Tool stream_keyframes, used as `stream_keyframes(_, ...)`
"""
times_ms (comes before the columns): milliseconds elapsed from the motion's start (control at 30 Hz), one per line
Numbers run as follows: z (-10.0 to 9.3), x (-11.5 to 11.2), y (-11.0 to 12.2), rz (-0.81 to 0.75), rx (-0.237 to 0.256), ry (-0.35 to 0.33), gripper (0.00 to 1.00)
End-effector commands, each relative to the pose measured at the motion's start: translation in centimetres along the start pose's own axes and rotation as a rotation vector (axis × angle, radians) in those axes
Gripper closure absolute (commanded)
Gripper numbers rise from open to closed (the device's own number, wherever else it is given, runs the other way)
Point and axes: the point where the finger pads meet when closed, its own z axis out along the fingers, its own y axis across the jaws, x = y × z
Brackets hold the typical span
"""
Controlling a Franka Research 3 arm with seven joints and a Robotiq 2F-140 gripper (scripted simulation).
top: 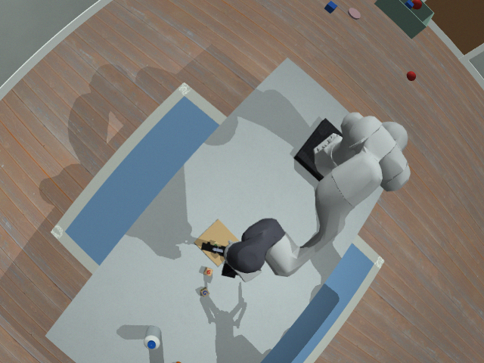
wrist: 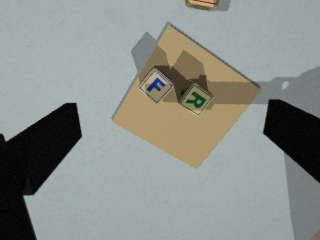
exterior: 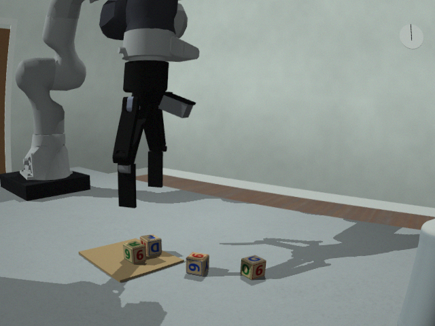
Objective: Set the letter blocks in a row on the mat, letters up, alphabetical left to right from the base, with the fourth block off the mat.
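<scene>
A tan mat [wrist: 186,96] lies on the grey table; it also shows in the side view [exterior: 130,260] and from above [top: 215,239]. Two blocks sit on it, with a small gap between them: one with a blue F on top [wrist: 156,86] [exterior: 151,245] and one with a green R on top [wrist: 195,99] [exterior: 134,250]. A block with a red 6 on top [exterior: 197,263] [top: 208,271] stands off the mat, and its edge shows at the top of the wrist view [wrist: 202,3]. A block with a blue G on top [exterior: 253,267] [top: 204,291] stands further off. My gripper [exterior: 140,189] [wrist: 172,118] is open and empty, high above the mat.
A white cylinder with a blue cap [top: 152,339] stands near the table's front corner; its edge shows in the side view [exterior: 418,274]. The robot's base [exterior: 43,182] stands at the far side. Small toys and a green box [top: 404,13] lie on the wooden floor.
</scene>
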Motion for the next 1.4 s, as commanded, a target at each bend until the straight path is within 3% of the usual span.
stream_keyframes(0, -0.02, 0.05, -0.02, 0.139, -0.002, -0.004, 0.0)
stream_keyframes(1367, 0.09, -0.3, 0.8, 0.709, -0.002, -0.004, 0.0)
